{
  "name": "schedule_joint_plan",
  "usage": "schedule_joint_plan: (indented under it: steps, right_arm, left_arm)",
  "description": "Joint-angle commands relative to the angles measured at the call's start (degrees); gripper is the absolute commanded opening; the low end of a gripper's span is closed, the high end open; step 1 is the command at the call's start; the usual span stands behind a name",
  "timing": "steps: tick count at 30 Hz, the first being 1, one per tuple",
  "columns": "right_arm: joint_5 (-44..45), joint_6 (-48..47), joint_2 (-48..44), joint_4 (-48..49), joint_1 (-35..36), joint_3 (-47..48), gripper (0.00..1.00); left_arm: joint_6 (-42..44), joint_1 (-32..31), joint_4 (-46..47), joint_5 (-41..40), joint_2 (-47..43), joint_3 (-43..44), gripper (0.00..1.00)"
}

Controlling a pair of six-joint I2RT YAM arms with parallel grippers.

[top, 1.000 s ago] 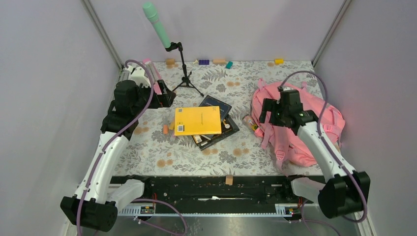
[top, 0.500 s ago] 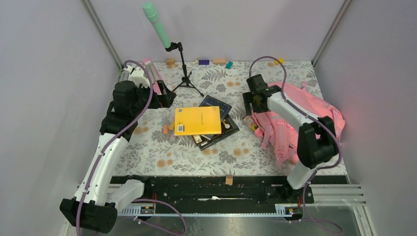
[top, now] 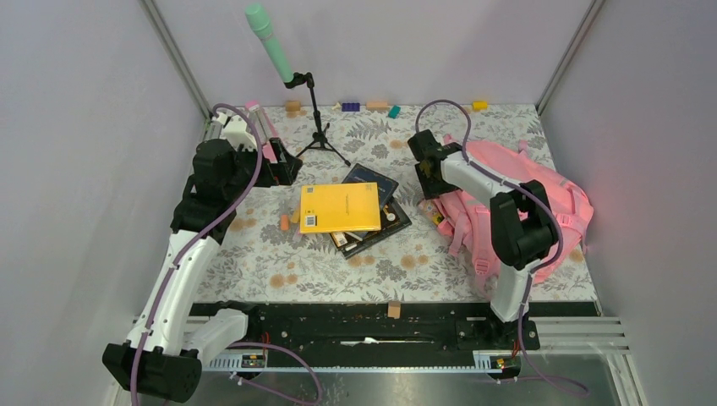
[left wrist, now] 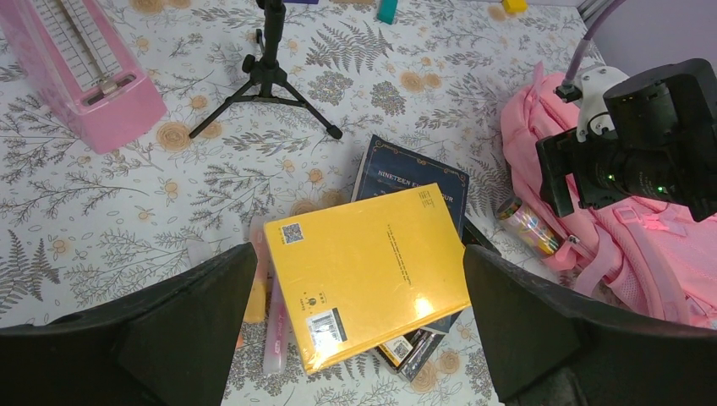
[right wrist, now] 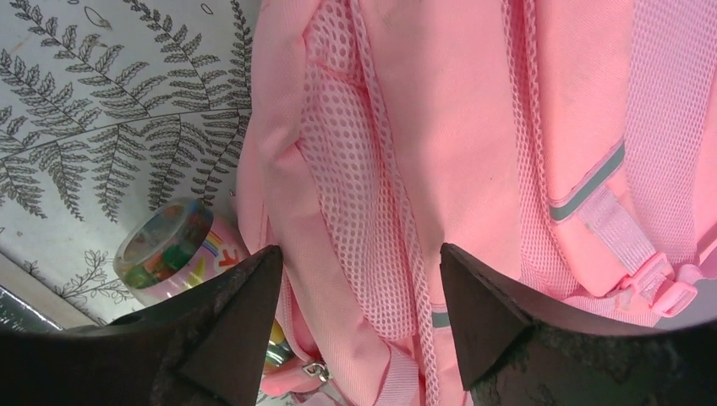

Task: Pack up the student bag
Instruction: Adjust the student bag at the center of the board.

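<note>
The pink student bag [top: 524, 199] lies at the right of the table, straps up. My right gripper [top: 429, 184] hangs open over the bag's left edge. In the right wrist view its open gripper [right wrist: 359, 330] straddles the bag's mesh fabric [right wrist: 440, 127], near a zipper pull [right wrist: 314, 370]; nothing is held. My left gripper [top: 283, 167] is open and empty at the far left. In the left wrist view the left gripper [left wrist: 359, 338] looks down on a yellow book [left wrist: 363, 271] atop dark books [left wrist: 406, 173].
A colourful tape-like roll [top: 433, 211] lies against the bag's left side, also in the right wrist view [right wrist: 169, 249]. A pink metronome [left wrist: 84, 59] and microphone stand [top: 317, 127] stand at the back left. Pens [left wrist: 275, 330] lie left of the books. Small blocks line the back wall.
My right arm has turned and come lower over the bag's left edge, near the roll. The left arm and the books have not moved.
</note>
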Motion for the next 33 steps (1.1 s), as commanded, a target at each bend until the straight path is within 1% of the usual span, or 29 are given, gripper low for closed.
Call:
schedule_joint_plan:
  steps: [1,2,3,5,7,9,11,13,15,16,21,26,28,33]
  right_arm:
    - [2.07,0.03,2.33,-1.29,0.03,3.06,0.75]
    - [1.69,-0.10,2.70,-1.28,0.03,3.21,0.74]
    - [1.62,-0.16,2.97,-1.21,0.03,3.29,0.72]
    - [1.39,-0.26,3.39,-1.22,0.03,3.37,0.63]
    - [0.70,-0.40,3.70,-1.23,0.03,3.64,0.59]
    - [0.51,-0.59,3.88,-1.35,0.03,4.04,0.49]
    - [2.49,-0.61,3.86,-1.93,0.04,4.52,0.33]
    - [4.90,-0.91,3.00,-1.97,-0.03,4.36,0.19]
    - [6.08,-1.49,1.88,-2.03,-0.14,4.45,0.02]
    - [6.76,-1.76,1.23,-2.00,-0.12,4.52,0.00]
    - [12.36,-3.51,-3.71,-2.01,-0.14,3.97,0.00]
    - [16.29,-3.62,-12.86,-1.91,-0.14,2.13,0.00]
    - [15.65,-3.10,-17.09,-1.91,-0.14,1.45,0.00]
    - [10.81,-4.14,-26.25,0.87,-0.14,-2.10,0.00]
  left_arm:
    - [0.34,0.31,2.30,1.39,-0.53,0.67,0.99]
    - [0.30,0.31,2.30,1.42,-0.46,0.63,0.99]
    - [0.30,0.31,2.30,1.53,-0.37,0.69,0.99]
    - [0.22,0.31,2.30,1.69,-0.29,0.73,0.99]
    - [0.14,0.31,2.30,2.03,-0.19,0.76,0.99]
    - [0.12,0.31,2.30,2.17,-0.17,0.75,0.99]
    - [0.18,0.31,2.26,2.17,-0.24,0.73,0.99]
    - [0.21,0.31,2.21,2.05,-0.26,0.79,0.99]
    - [0.21,0.31,2.14,2.05,-0.26,0.84,0.99]
    - [0.21,0.31,2.13,2.02,-0.26,0.85,0.99]
    - [0.38,0.31,2.04,1.51,-0.50,0.84,0.99]
    - [0.39,0.31,2.08,1.36,-0.69,0.73,0.99]
    - [0.30,0.31,2.12,1.75,-0.78,0.70,0.99]
    - [0.13,0.31,3.10,3.22,-1.13,0.41,0.99]
